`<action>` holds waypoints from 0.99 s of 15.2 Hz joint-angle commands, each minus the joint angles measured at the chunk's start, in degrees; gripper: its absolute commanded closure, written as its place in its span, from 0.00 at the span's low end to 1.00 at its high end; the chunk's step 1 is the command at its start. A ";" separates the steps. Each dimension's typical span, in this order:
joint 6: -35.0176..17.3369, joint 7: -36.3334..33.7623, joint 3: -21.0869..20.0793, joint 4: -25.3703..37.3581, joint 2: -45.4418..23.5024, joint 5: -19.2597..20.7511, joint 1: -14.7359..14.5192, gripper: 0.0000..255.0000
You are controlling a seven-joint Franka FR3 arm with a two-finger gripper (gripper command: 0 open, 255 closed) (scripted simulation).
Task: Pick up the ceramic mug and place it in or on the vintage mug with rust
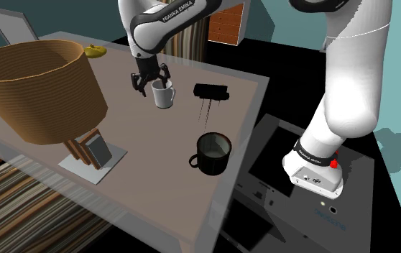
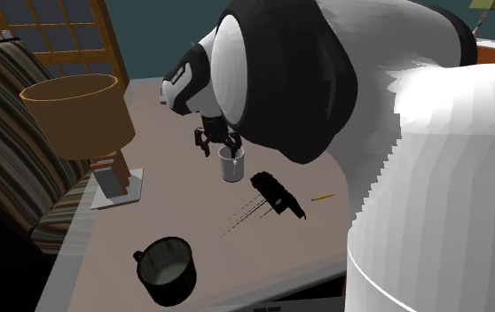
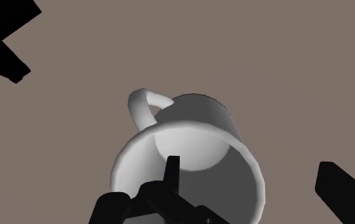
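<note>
The gripper (image 1: pixel 152 83) hangs right over the white mug (image 1: pixel 164 95), fingers spread wide and holding nothing. In the wrist view one finger (image 3: pixel 171 172) sits above the mug's hollow and the other is well out past its wall, so the rim lies between them, untouched as far as I can tell. The mug stands upright on the grey-brown table (image 1: pixel 127 136), its handle on the side away from the fingers. Just beside it, toward the shoulder view's right, lies a flat black object (image 1: pixel 211 91). The dark mug (image 1: pixel 213 152), pale inside, stands upright nearer the stand and well apart from the white one, with its handle toward the shoulder view's left. At the shoulder view's left a lamp with a woven shade (image 1: pixel 34 86) rises, and a pencil (image 2: pixel 323 197) lies beyond the black object.
</note>
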State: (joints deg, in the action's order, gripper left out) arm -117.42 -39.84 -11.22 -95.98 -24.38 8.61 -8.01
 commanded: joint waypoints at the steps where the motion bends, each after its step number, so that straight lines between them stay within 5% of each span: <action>1: -1.03 -0.07 0.09 -0.43 -0.59 0.16 0.01 0.00; 9: -1.01 -0.07 0.10 -0.41 -0.60 0.16 0.01 0.00; 10: -1.01 -0.07 0.10 -0.41 -0.60 0.16 0.01 1.00; 15: -1.01 -0.07 0.10 -0.41 -0.60 0.16 0.01 1.00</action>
State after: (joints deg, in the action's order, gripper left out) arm -118.42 -39.90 -11.12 -96.39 -24.98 8.77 -7.99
